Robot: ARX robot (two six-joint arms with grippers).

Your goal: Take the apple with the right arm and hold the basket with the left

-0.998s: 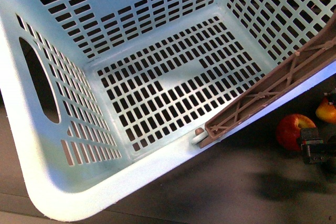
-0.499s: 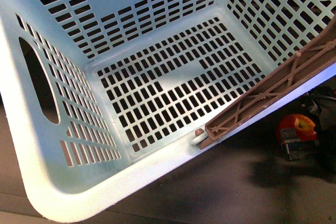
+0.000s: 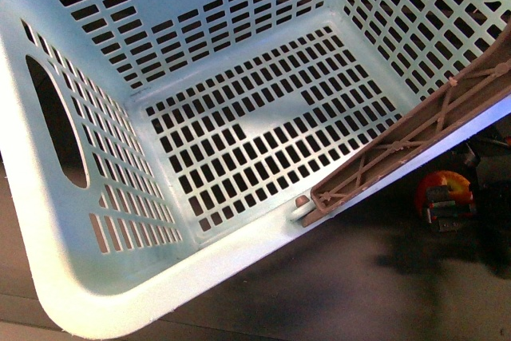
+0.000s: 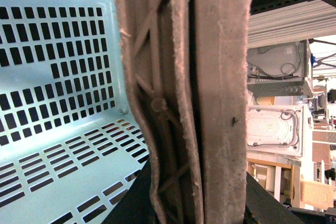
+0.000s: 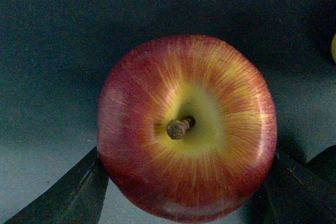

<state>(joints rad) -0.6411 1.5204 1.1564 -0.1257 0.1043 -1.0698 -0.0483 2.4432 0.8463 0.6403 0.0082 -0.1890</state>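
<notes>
Our right gripper (image 3: 441, 212) has dropped onto the apple (image 5: 186, 127), fingers (image 5: 73, 195) pinching it. The left gripper (image 4: 189, 208) clamps the basket (image 3: 239, 253) by its handle (image 4: 184, 77). Lifting remains.

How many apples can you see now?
1. The apple lies on the dark surface beside the basket, between the fingers of the right gripper. The basket may hide others.
</notes>
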